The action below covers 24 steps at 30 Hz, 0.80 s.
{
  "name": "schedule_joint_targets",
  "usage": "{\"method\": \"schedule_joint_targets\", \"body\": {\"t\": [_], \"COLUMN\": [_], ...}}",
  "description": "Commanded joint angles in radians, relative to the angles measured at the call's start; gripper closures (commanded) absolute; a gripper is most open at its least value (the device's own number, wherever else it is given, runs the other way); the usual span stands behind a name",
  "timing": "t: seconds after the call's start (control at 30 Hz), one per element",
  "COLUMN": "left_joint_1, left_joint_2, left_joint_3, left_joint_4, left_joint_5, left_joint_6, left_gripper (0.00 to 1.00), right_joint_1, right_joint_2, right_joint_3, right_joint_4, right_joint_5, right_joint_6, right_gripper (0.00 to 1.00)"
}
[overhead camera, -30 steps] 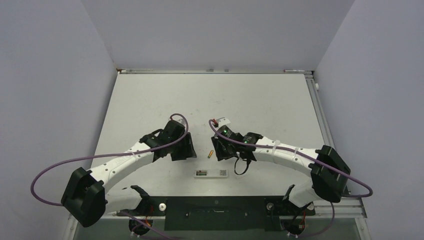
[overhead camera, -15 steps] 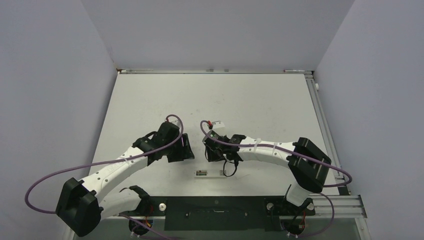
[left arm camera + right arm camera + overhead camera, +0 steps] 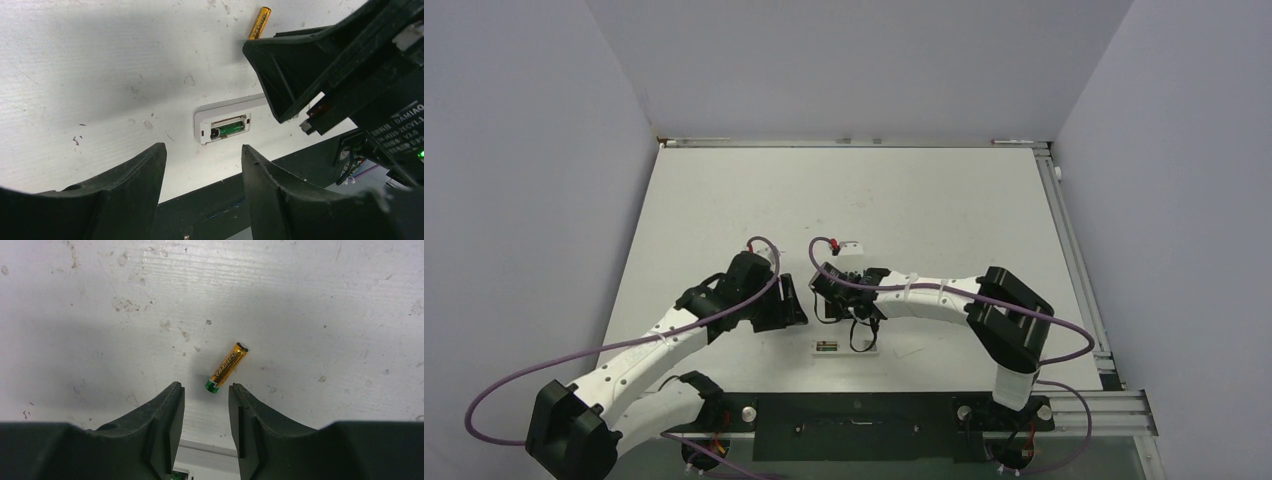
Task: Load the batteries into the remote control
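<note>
Plainly, one remote control (image 3: 223, 126) lies flat on the white tabletop (image 3: 874, 200), with its recess side up. One gold-orange battery (image 3: 227, 367) with a green end lies loose on the tabletop, beyond the remote's far side and near it, not touching it. Inside the remote's recess sits one dark-and-green thing (image 3: 228, 129). It may be the second battery, but it is too small to be sure. Two grippers hang over the tabletop beyond the remote's far side. The right gripper (image 3: 205, 386) has its jaws spread a little and pinching nothing, and the loose battery's green end lies just ahead of the gap between them. The left gripper (image 3: 202, 150) has its jaws spread wider and empty, and its wrist view shows the remote beyond the gap.
</note>
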Motion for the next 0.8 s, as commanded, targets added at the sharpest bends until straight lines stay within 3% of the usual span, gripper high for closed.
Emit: {"method": "schedule_joint_targets", "body": {"t": [0.0, 0.77], "left_joint_1": [0.01, 0.012], "left_joint_2": [-0.039, -0.025], "left_joint_3": [-0.003, -0.018], "left_joint_4": [0.004, 0.036], "left_joint_5": [0.046, 0.127], "left_joint_6": [0.01, 0.031], "left_gripper": [0.46, 0.46], "right_joint_1": [0.004, 0.013], "right_joint_2": [0.028, 0.111], "right_joint_3": [0.053, 0.086], "right_joint_4": [-0.012, -0.115], "right_joint_5": [0.049, 0.086], "right_joint_6": [0.073, 0.177], "right_gripper": [0.63, 0.75]}}
